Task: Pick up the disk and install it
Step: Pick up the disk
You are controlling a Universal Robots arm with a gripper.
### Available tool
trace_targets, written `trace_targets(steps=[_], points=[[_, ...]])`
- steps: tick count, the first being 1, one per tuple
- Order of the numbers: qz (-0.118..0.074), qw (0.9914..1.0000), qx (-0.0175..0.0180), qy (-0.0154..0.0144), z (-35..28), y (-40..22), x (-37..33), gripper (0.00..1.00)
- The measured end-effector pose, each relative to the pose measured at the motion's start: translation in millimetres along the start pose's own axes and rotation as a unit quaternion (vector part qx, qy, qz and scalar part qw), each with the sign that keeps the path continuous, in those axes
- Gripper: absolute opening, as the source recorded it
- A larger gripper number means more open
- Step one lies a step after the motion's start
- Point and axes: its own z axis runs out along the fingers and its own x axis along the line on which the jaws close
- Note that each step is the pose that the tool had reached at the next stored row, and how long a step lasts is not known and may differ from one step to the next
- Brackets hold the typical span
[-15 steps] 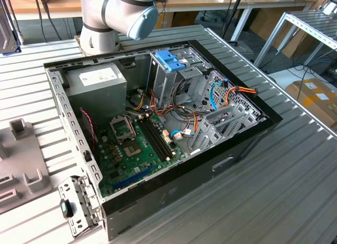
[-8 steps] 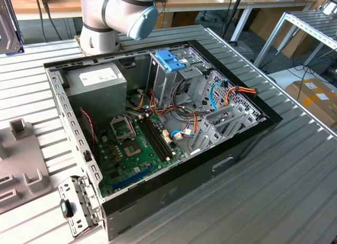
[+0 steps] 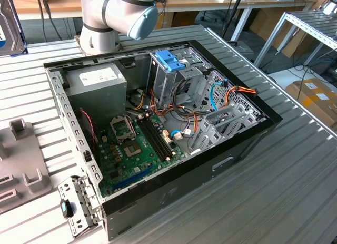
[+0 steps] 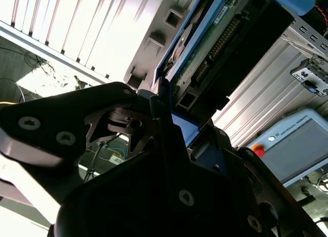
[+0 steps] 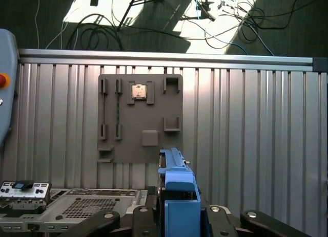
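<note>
One dark gripper (image 5: 177,221), jaws closed on the silver-grey rectangular disk in blue plastic rails (image 5: 177,188), holds it edge-on, clear of the grey slotted fixture plate (image 5: 141,116); this grip probably keeps the rails free.

The exterior view looks down on the computer case (image 3: 174,188); both wrist views closely share the disk (image 5: 177,196) (image 4: 210,47).

A ribbed metal desk (image 3: 295,175) carries an open black computer case (image 3: 210,167) at its middle, the arm's base (image 3: 97,41) at the far side, a grey slotted fixture plate (image 3: 21,170) on the exterior view's left, and a perforated metal bracket (image 3: 79,204) at the case's near corner
</note>
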Motion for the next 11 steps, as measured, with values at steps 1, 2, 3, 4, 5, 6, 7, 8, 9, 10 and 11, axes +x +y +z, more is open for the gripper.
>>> trace_targets(steps=[1, 2, 3, 4, 5, 6, 7, 8, 9, 10, 11], points=[[0.000, 1.00000, -0.0001, 0.0000, 0.2, -0.4, 0.0, 0.37], [0.000, 1.00000, 0.0000, 0.0000, 0.4, -0.8, 0.0, 0.37], [0.000, 1.00000, 0.0000, 0.0000, 0.8, -1.5, 0.0, 0.37], [0.000, 1.00000, 0.0000, 0.0000, 1.0, -1.9, 0.0, 0.37], [0.000, 1.00000, 0.0000, 0.0000, 1.2, -2.4, 0.0, 0.37], [0.000, 1.00000, 0.0000, 0.0000, 1.4, -2.9, 0.1, 0.37], [0.000, 1.00000, 0.0000, 0.0000, 1.7, -3.2, 0.1, 0.37], [0.000, 1.00000, 0.0000, 0.0000, 1.9, -3.5, 0.1, 0.37], [0.000, 1.00000, 0.0001, -0.0001, 2.1, -3.9, 0.2, 0.37], [0.000, 1.00000, 0.0000, 0.0000, 2.2, -4.2, 0.4, 0.37], [0.000, 1.00000, -0.0001, 0.0001, 2.3, -4.4, 0.6, 0.37]])
